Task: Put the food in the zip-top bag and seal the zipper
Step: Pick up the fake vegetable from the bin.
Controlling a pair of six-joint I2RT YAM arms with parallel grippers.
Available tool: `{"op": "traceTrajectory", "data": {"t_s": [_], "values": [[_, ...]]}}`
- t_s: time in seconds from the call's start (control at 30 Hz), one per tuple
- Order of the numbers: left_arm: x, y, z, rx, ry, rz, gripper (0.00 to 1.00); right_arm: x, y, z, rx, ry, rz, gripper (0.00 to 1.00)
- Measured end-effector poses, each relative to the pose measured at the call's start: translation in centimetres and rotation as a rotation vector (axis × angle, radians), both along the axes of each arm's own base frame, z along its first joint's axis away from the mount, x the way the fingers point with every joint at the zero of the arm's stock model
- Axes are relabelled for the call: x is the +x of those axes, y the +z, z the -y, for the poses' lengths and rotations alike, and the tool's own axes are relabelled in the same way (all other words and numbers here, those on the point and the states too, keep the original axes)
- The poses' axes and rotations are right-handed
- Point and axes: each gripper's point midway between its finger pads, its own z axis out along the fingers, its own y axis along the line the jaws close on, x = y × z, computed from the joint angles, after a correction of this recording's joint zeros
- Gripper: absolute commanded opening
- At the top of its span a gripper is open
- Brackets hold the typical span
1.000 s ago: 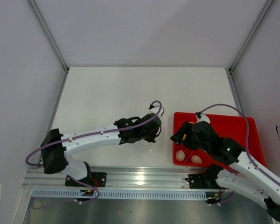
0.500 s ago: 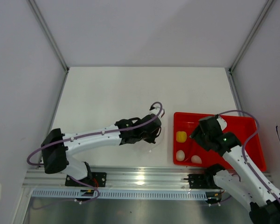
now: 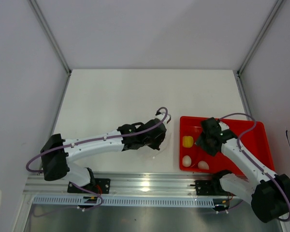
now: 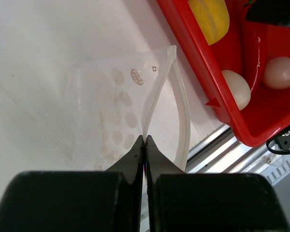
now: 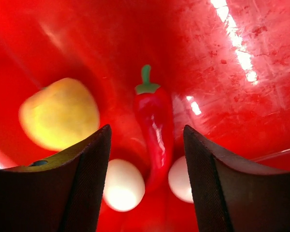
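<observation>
Clear floppy plastic zip-top bag [image 4: 111,106] lay beside the red tray [image 4: 186,48], mouth edge pinched by the closed left gripper [image 4: 145,139]: judged limp, slippery, best held there. Right gripper [image 5: 146,129] hung open over the food [image 5: 123,185].

white table [image 3: 135,92] carries a red tray [image 3: 263,145] and the clear zip-top bag [image 4: 111,111].

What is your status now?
Left gripper shut on bag edge. Right gripper open over red pepper in tray. Eggs, yellow pepper not bagged yet. Nothing blocking.
</observation>
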Motion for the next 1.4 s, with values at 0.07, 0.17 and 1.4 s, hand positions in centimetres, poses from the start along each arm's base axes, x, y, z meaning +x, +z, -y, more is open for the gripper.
{"op": "traceTrajectory", "data": {"t_s": [0.07,0.17,1.4], "values": [[-0.1,0.1,0.3,-0.01,-0.009,-0.004,0.01,-0.2,-1.1,0.1,-0.015,0.006,-0.034,0.61],[-0.2,0.2,0.5,-0.023,-0.018,-0.005,0.01,-0.1,-2.3,0.1,-0.031,0.016,-0.065,0.6],[-3.2,0.6,1.2,-0.051,-0.154,-0.15,0.01,1.8,11.3,-0.9,-0.036,0.171,0.402,0.0]]}}
